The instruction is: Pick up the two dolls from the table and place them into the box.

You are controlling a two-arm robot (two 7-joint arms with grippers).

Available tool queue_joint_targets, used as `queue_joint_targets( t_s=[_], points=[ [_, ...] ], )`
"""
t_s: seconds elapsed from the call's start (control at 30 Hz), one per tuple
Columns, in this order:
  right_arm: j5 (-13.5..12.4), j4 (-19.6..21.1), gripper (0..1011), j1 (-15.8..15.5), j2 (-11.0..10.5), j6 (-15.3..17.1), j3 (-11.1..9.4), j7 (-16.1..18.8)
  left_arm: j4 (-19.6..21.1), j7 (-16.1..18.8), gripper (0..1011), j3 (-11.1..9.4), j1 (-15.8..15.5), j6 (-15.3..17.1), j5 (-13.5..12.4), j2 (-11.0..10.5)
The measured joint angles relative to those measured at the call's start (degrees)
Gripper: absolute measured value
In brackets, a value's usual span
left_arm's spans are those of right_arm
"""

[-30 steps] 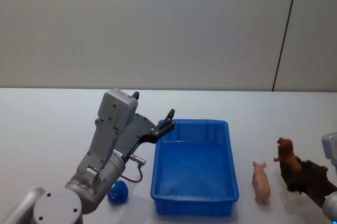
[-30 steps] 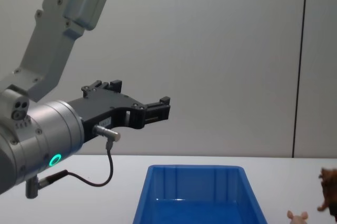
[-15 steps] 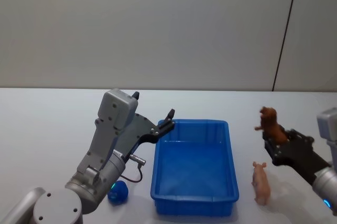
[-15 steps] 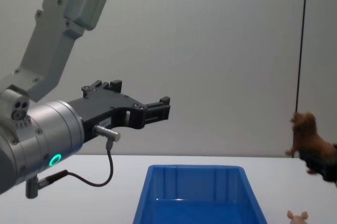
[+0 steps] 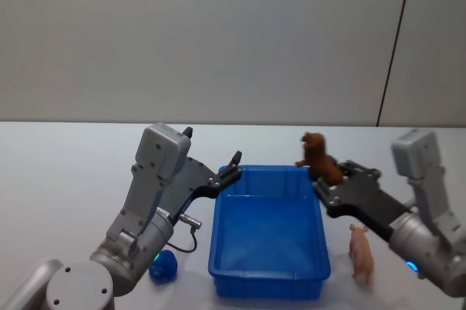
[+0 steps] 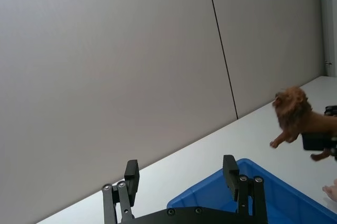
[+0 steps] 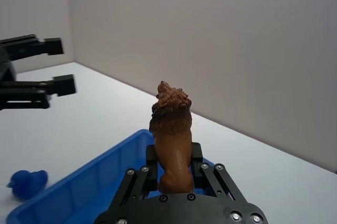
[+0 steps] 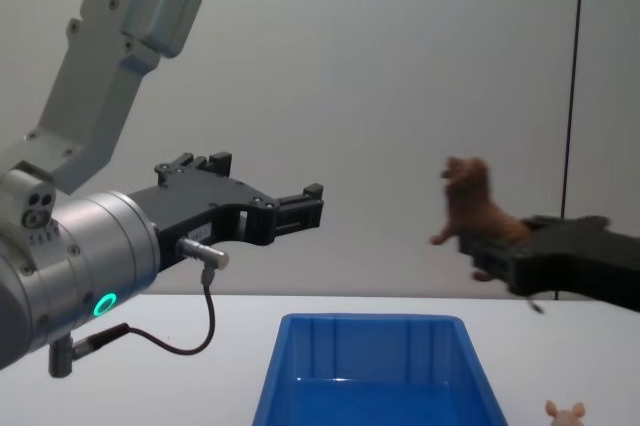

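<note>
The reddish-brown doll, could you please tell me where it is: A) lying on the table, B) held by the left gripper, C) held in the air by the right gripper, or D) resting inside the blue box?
C: the right gripper clamps the reddish-brown doll in its fingers, over the rim of the box.

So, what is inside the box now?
Only bare blue floor shows in the box. The right gripper, holding the brown doll over the far right corner, hides that spot.
</note>
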State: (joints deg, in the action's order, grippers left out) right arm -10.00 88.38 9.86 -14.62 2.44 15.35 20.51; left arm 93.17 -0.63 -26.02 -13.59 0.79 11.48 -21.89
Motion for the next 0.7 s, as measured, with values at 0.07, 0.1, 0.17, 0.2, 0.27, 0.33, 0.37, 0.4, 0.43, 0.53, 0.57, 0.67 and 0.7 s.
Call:
queue_joint_targets(
  t_s=[0.07, 0.1, 0.17, 0.2, 0.27, 0.33, 0.37, 0.4, 0.43, 0.53, 0.57, 0.67, 0.7],
  points=[
    [0.6, -0.5, 346, 0.6, 0.6, 0.5, 0.6, 0.8, 0.0, 0.0, 1001, 0.0, 0.0, 0.0, 0.0, 0.0],
    [0.8, -0.7, 347, 0.8, 0.9, 0.7, 0.8, 1.1, 0.0, 0.0, 1001, 0.0, 0.0, 0.0, 0.0, 0.0],
    [1.5, -1.4, 371, 1.3, 1.5, 1.1, 1.3, 1.7, 0.0, 0.0, 1001, 0.0, 0.0, 0.0, 0.0, 0.0],
    [1.6, -1.7, 389, 1.5, 1.8, 1.2, 1.6, 1.9, 0.0, 0.0, 1001, 0.0, 0.0, 0.0, 0.0, 0.0],
    [2.0, -2.1, 470, 1.8, 2.1, 1.4, 1.8, 2.1, 0.0, 0.0, 1001, 0.0, 0.0, 0.0, 0.0, 0.0],
    [2.5, -2.7, 506, 2.2, 2.6, 1.6, 2.3, 2.4, 0.0, 0.0, 1001, 0.0, 0.0, 0.0, 0.0, 0.0],
    [2.8, -3.2, 564, 2.5, 2.9, 1.6, 2.5, 2.5, 0.0, 0.0, 1001, 0.0, 0.0, 0.0, 0.0, 0.0],
    [2.8, -3.2, 564, 2.5, 2.9, 1.6, 2.5, 2.5, 0.0, 0.0, 1001, 0.0, 0.0, 0.0, 0.0, 0.0],
    [3.2, -3.5, 609, 2.7, 3.1, 1.7, 2.7, 2.5, 0.0, 0.0, 1001, 0.0, 0.0, 0.0, 0.0, 0.0],
    [3.7, -4.2, 707, 3.0, 3.5, 1.6, 3.1, 2.5, 0.0, 0.0, 1001, 0.0, 0.0, 0.0, 0.0, 0.0],
    [3.8, -4.5, 761, 3.2, 3.6, 1.5, 3.1, 2.5, 0.0, 0.0, 1001, 0.0, 0.0, 0.0, 0.0, 0.0],
    [4.0, -4.9, 812, 3.4, 3.8, 1.2, 3.2, 2.4, 0.0, 0.0, 1002, 0.0, 0.0, 0.0, 0.0, 0.0],
    [4.0, -5.0, 840, 3.4, 3.8, 1.1, 3.2, 2.3, 0.0, 0.0, 1001, 0.0, 0.0, 0.0, 0.0, 0.0]
  ],
)
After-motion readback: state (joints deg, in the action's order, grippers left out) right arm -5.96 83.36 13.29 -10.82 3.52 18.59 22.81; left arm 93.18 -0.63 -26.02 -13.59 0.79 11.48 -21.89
